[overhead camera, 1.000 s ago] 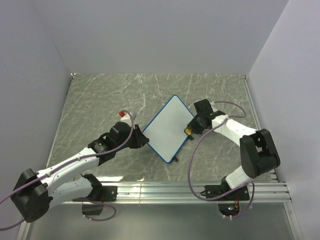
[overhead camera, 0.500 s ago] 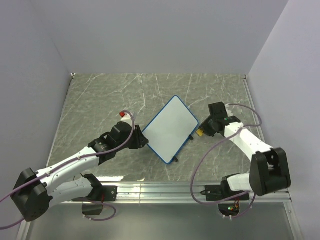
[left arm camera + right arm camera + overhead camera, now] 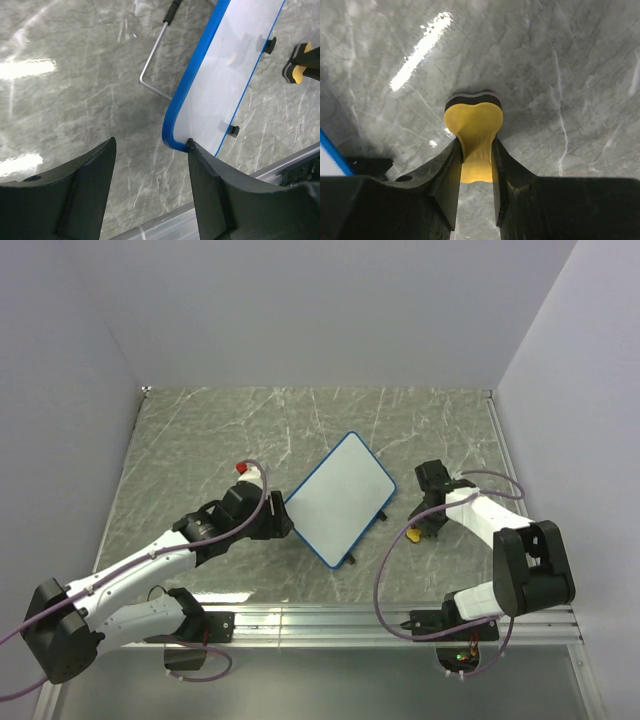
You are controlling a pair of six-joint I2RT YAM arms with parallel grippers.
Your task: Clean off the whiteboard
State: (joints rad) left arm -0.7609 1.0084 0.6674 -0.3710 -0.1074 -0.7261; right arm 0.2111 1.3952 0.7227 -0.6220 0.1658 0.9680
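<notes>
Well, grey marbled tabletop [image 3: 200, 440], whiteboard [image 3: 340, 498], pale walls [image 3: 320, 310].

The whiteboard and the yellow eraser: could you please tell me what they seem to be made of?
The whiteboard looks like a glossy coated panel, going by the faint reflections on it. Its blue frame looks like smooth plastic. The yellow eraser seems to be moulded plastic with a dull dark layer underneath, probably felt.

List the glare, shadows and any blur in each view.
Top external: even, soft light, no strong glare on the whiteboard. Left wrist: two bright glare patches on the marble table, and the fingers are dark in the foreground. Right wrist: a glare streak on the table, and the yellow eraser is sharp.
</notes>
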